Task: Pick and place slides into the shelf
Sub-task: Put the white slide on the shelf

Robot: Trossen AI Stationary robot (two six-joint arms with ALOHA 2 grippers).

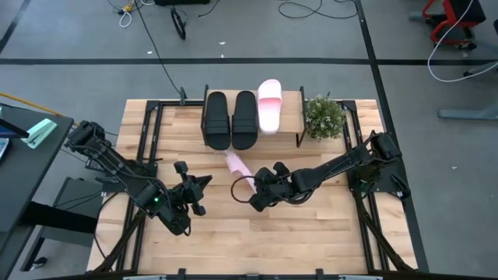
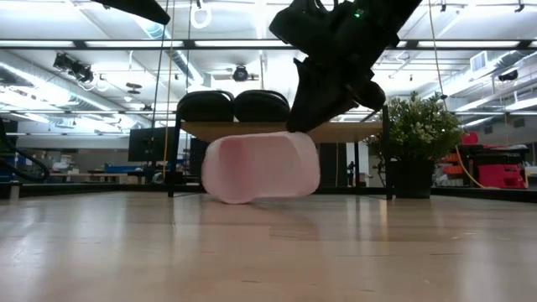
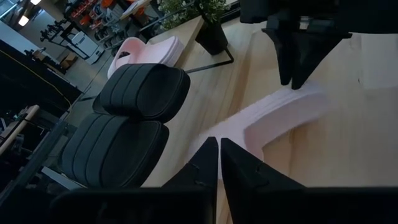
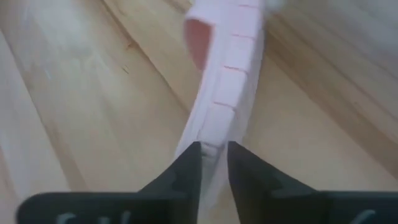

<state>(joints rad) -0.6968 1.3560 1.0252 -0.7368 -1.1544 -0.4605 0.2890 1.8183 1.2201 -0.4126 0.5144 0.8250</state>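
Observation:
A light pink slide [image 1: 236, 164] stands on its side on the table, just in front of the shelf [image 1: 292, 117]. My right gripper [image 1: 255, 185] is opening around the slide's near end [image 4: 211, 127]. Two black slides [image 1: 217, 120] [image 1: 244, 119] and the other pink slide [image 1: 269, 105] lie on their soles on the shelf's top board. My left gripper [image 1: 204, 183] hovers shut to the left of the standing slide, touching nothing. Its fingers [image 3: 219, 152] point at that slide. My right gripper is letting go of the pink slide's sole at the end nearest it [image 4: 211, 127], one finger on each face, coming slanting from above and the table's right. The slide [image 2: 260, 168] is turned on its side, its lower long edge at the tabletop; whether it is lifted clear I cannot tell.
A potted plant [image 1: 324, 117] stands at the shelf's right end. The top board has a bare strip [image 1: 291, 109] between the pink slide and the plant. Open tabletop [image 1: 257, 233] lies toward the near edge, and black frame rails run along both sides.

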